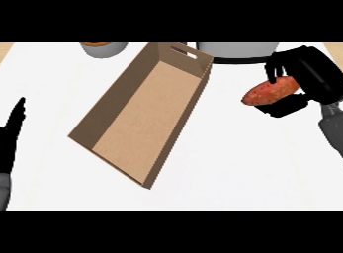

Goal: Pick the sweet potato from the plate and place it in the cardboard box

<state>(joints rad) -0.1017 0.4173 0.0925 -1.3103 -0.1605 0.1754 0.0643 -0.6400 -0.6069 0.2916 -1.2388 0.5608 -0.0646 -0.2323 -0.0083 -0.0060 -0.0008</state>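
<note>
An orange-brown sweet potato (267, 92) is held above the counter at the right, with my right hand (310, 79) curled round it; fingers and thumb hide part of it. The plate (236, 51) lies at the far edge behind the hand, mostly cut off by the view's top. The open cardboard box (146, 114) lies slanted in the middle, its inside bare, to the left of the sweet potato. At the lower left edge, apart from everything, my left hand (4, 141) rests with fingers straight and pointing up.
A grey bowl-like container (103, 48) with something orange in it stands at the far edge, left of the box. The white counter (247, 158) stretches between the box and my right forearm (342, 136). Wood-coloured strips show at both far corners.
</note>
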